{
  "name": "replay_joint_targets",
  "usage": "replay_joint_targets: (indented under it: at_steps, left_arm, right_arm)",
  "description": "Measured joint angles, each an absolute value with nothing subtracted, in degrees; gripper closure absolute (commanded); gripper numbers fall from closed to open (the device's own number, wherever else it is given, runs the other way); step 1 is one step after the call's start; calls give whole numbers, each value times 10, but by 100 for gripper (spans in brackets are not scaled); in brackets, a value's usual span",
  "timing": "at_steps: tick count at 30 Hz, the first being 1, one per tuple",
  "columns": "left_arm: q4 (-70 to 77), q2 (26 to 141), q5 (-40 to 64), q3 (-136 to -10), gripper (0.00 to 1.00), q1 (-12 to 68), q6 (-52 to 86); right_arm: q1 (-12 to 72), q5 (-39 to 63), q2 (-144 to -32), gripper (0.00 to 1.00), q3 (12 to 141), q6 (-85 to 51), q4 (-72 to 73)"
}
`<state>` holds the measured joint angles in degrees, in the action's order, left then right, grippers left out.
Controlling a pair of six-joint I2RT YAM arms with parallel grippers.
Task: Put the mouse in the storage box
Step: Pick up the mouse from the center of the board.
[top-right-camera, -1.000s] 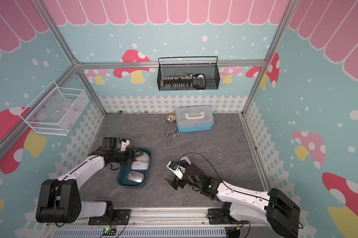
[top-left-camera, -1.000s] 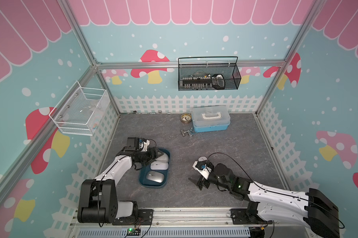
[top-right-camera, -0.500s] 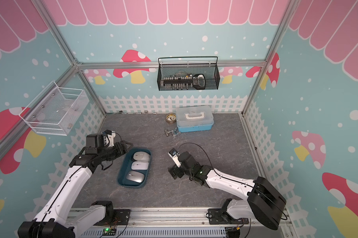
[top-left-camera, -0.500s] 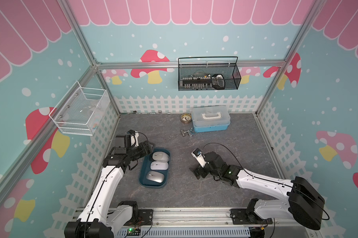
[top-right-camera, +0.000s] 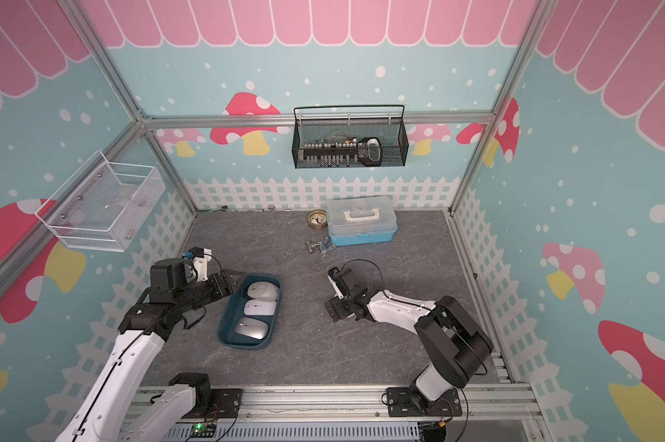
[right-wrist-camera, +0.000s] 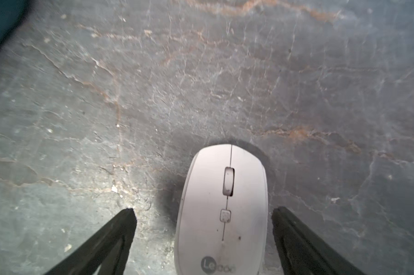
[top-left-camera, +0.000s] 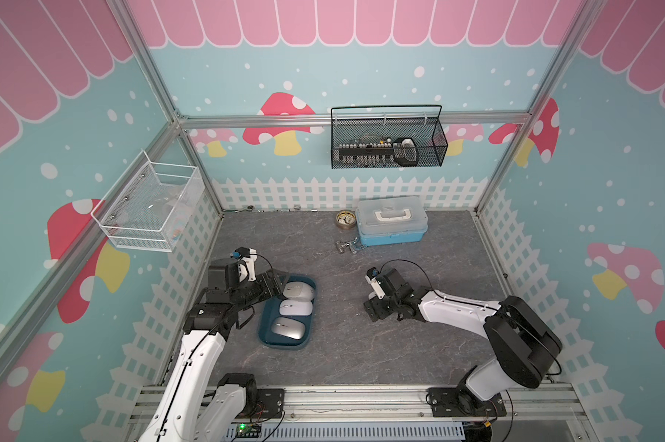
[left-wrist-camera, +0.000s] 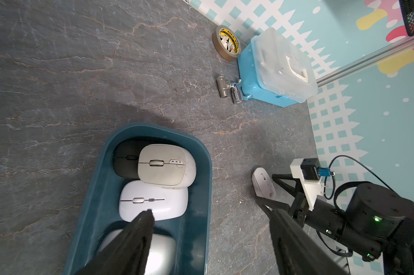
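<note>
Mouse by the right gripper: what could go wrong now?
The white mouse sits off-centre in the open right gripper, nearer one finger, so it may twist or slip when squeezed. The storage box already holds four mice, so it might land on top and slide out. The left gripper hovers open at the box's edge and could get bumped.

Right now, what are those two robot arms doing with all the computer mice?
The arms are tidying mice into the dark blue storage box. Four mice already lie in it. The right end effector is open, with one finger on each side of a white mouse that sits on the table. It is not gripping it yet. The left end effector is open and empty, over by the box.
</note>
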<state>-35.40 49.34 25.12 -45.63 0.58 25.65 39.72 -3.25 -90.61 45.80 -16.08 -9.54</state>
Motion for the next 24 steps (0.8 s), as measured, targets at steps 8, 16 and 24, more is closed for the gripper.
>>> replay_joint_targets:
  at_steps: [8,16,24]
  left_arm:
    - [-354,498,251,-454,19,13,255]
    - [-354,499,251,-454,19,13,255]
    - [-354,504,251,-454,19,22,255]
  right_arm:
    - [394,-22,-911,19,441,-187,-97]
    - [394,-25,-906,26,427,-201,-91]
    - [394,-26,-904,42,423,-212,-82]
